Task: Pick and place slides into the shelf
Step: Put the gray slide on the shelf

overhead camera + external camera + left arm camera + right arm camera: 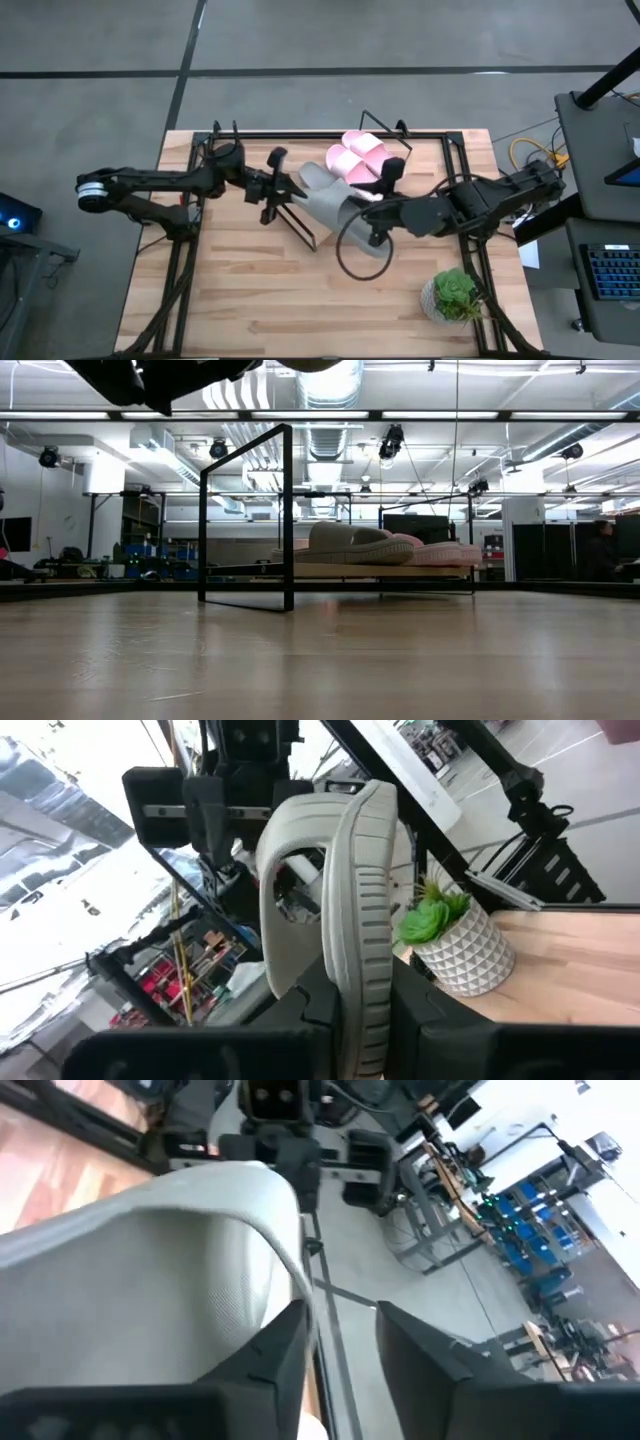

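- Between your two arms, above mid-table, a grey slide point(330, 200) hangs in a handover: the left gripper point(285, 190) is clamped on its edge, taking the weight.
- Your right gripper point(340, 1330) sits at the slide's other end; its fingers stand apart around the strap, seemingly letting go.
- Farther back, the shelf point(385, 135) already carries two pink slides point(360, 158) and one grey slide point(345, 543), so a slot beside them remains.

high: overhead, down | low: tabletop-level | both share shelf point(330, 200)
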